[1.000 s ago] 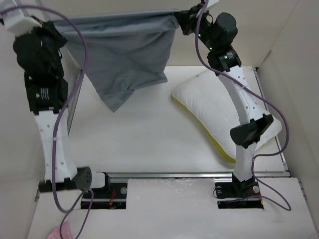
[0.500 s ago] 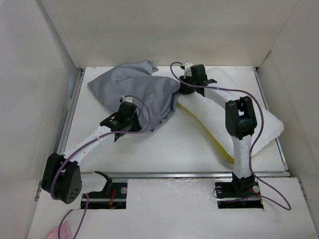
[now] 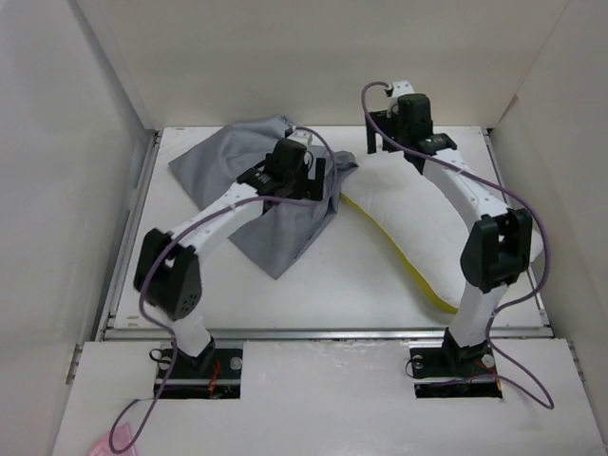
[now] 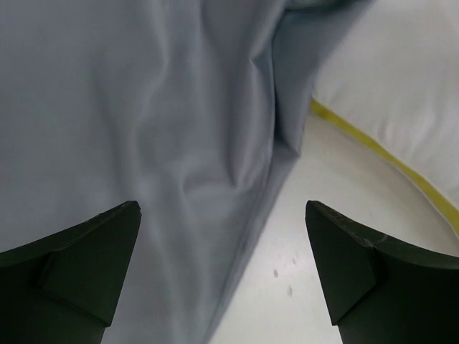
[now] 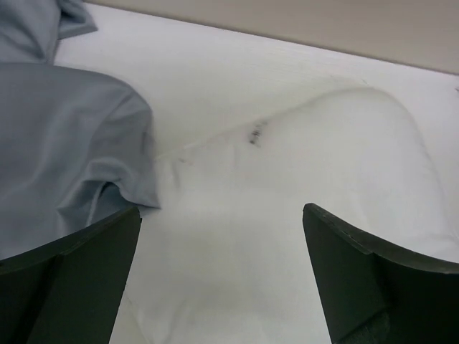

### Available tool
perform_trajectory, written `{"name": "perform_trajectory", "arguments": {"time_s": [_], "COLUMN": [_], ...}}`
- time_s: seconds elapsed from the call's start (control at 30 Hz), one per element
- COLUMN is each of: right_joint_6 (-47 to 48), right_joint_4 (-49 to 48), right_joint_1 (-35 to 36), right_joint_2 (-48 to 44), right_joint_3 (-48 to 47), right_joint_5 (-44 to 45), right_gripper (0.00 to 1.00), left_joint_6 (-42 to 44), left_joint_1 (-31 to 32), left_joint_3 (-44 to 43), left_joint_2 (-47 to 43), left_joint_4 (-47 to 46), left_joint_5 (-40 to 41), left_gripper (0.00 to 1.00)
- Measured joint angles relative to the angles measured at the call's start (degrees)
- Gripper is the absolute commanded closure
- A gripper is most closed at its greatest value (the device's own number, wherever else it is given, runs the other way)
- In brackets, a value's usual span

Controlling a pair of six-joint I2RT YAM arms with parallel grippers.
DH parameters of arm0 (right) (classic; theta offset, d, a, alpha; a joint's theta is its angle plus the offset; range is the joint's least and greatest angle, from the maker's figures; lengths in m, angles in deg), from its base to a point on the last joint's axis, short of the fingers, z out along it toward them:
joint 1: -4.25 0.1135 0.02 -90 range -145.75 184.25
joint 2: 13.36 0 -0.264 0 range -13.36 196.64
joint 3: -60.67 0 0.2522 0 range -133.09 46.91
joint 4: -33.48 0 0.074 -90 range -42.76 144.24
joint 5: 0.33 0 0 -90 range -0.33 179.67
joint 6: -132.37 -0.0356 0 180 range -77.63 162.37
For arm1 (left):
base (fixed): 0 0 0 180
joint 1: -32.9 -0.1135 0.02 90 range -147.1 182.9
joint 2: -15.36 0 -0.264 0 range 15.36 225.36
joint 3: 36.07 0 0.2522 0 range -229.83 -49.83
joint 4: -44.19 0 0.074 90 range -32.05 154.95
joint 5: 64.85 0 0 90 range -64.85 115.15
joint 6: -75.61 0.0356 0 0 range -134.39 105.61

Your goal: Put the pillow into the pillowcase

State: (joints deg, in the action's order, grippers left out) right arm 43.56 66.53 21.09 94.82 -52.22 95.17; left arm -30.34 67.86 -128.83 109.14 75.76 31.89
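**Pillow and pillowcase lie side by side, both grippers empty**

We see the pillow [image 3: 432,223] lying flat on the right half of the table [image 3: 313,275], set on a slant from the far middle towards the near right. Its yellow band [image 3: 399,255] runs along the edge that faces the table's centre. It is wholly outside the pillowcase [image 3: 237,171]. The pillowcase lies crumpled on the far left half, and one corner tapers towards the near side. Its right edge meets the pillow's far left corner. In the right wrist view the grey cloth [image 5: 64,143] laps up against the white cushion [image 5: 287,215], which carries a small dark smudge [image 5: 254,134].

The left gripper [image 3: 321,176] hangs over the pillowcase's right edge. In its own view the jaws are spread wide and hold nothing. Below them we see grey folds [image 4: 143,107], bare table, and the pillow [image 4: 401,86] with its band [image 4: 380,154] at the upper right.

The right gripper [image 3: 394,142] hovers above the pillow's far left end. Its jaws are also parted and empty.
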Motion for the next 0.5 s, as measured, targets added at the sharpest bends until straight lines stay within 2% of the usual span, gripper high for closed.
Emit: {"name": "perform_trajectory", "arguments": {"time_s": [0.13, 0.2, 0.33, 0.5], "right_joint_6": [-2.0, -2.8, -3.8, -4.5], "right_joint_4": [0.8, 1.0, 2.3, 3.1], "right_joint_1": [-3.4, -4.3, -4.4, -4.6], "right_joint_2": [-5.9, -7.9, -7.5, -5.4], "right_joint_3": [5.7, 9.9, 15.9, 17.9], "right_joint_5": [2.1, 3.1, 2.9, 1.8], "right_gripper": [0.0, 0.0, 0.0, 0.0], "left_joint_6": [4.1, 6.0, 9.0, 10.7], "left_joint_1": [-2.4, -3.3, -3.6, -3.1], "left_joint_3": [-11.2, -13.8, -14.3, -14.4], "left_joint_2": [14.5, 19.8, 26.3, 29.3], "left_joint_4": [-1.2, -1.5, -0.9, -1.7], "left_joint_5": [-1.6, -2.4, -4.2, -6.0], "left_gripper": [0.03, 0.03, 0.03, 0.03]}}
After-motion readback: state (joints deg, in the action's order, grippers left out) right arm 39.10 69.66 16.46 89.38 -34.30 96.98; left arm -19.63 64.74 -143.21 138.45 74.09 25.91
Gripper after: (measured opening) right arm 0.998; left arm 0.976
